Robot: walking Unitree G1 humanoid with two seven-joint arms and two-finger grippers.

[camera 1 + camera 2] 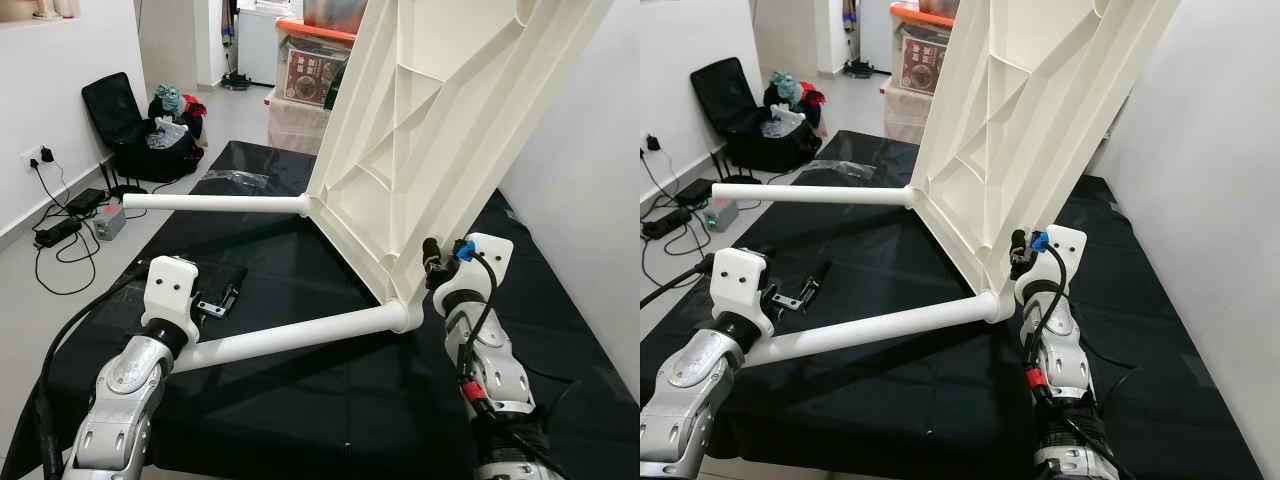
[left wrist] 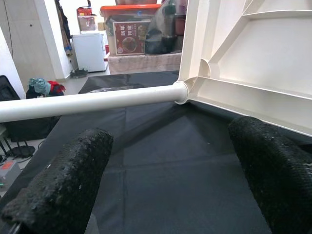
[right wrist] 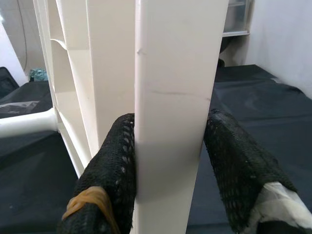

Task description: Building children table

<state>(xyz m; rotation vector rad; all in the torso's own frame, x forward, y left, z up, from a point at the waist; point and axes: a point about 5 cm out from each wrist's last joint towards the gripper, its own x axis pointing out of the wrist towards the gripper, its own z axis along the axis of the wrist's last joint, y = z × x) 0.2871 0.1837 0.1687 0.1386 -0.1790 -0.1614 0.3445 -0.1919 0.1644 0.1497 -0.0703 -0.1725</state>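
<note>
Black cloth [image 1: 300, 400] is covering the work surface. Left gripper [image 2: 170, 170] is hovering with fingers apart beside the near leg [image 1: 290, 338]. Right gripper [image 3: 168, 161] is clamping the tabletop [image 1: 440, 110] edge, tilting it upright. Far leg [image 1: 215, 203] is jutting leftward. Storage boxes [image 1: 310, 65] are standing beyond.

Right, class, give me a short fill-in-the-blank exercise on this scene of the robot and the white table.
1. The right gripper is shut on the rim of the white ____.
2. The tabletop has ____ legs attached.
3. The left gripper's fingers stand ____, holding nothing.
4. The mat under the table is ____ in colour.

Missing words: tabletop; two; open; black
</note>
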